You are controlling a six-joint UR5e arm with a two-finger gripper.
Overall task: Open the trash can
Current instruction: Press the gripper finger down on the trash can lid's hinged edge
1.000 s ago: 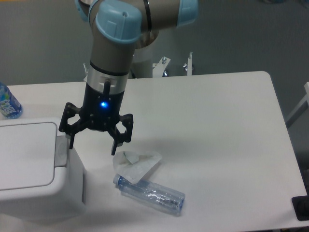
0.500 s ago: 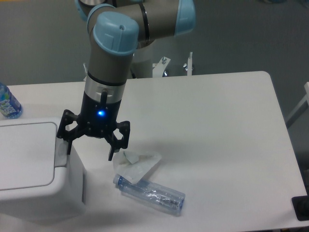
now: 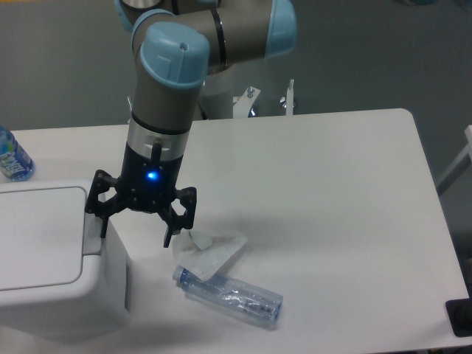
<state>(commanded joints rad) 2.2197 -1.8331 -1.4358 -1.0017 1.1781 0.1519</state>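
The white trash can [image 3: 59, 295] stands at the front left of the table with its flat lid [image 3: 37, 236] down. A grey button strip [image 3: 91, 236] sits on its right rim. My gripper [image 3: 135, 234] is open, fingers pointing down and spread wide. Its left fingertip [image 3: 102, 228] hangs right at the grey strip; I cannot tell whether it touches. Its right fingertip [image 3: 169, 237] hangs beside the can over the table.
A crumpled white paper [image 3: 210, 249] and a clear plastic bottle [image 3: 230, 295] lie on the table just right of the can. A blue-labelled bottle [image 3: 13, 158] stands at the far left behind the can.
My gripper has shifted a little left and down, bringing its left fingertip over the grey strip on the can's rim. The lid has not moved.
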